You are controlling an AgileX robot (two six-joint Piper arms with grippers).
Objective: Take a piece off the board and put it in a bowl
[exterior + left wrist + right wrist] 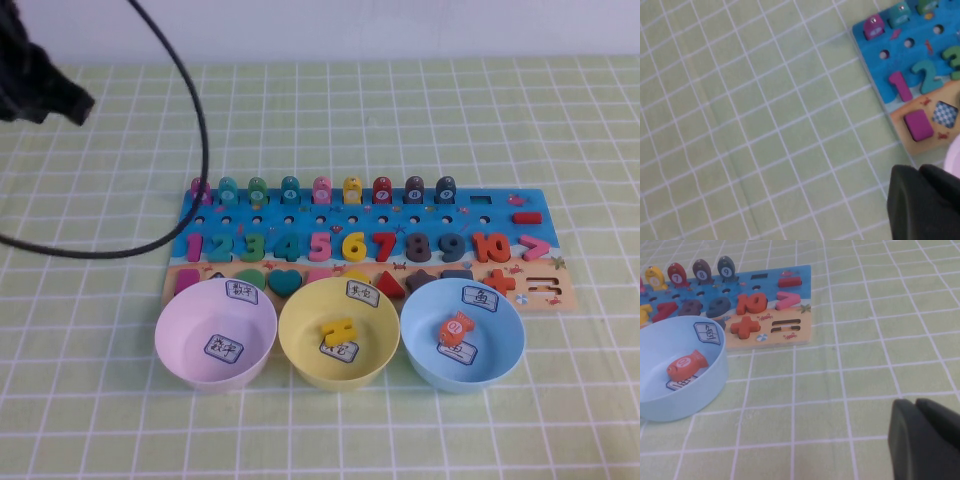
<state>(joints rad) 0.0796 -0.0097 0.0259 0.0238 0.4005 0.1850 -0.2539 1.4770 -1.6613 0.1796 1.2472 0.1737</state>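
The board (487, 212) lies at the table's middle, with a row of fish tokens along its far edge. The magenta-purple piece (200, 188) stands at the left end of that row; it also shows in the left wrist view (873, 26). The light blue bowl (500, 350) stands in front of the board's right end, with an orange fish token (457, 326) inside. My left gripper (917, 171) is shut and empty, raised off the board's left end. My right gripper (915, 403) is shut and empty, over bare cloth to the right of the blue bowl (707, 392).
A pink bowl (175, 345) and a yellow bowl (300, 350) holding a yellow shape stand left of the blue one. A black cable (200, 130) loops over the table at the back left. The left arm (40, 85) hangs at the far left corner.
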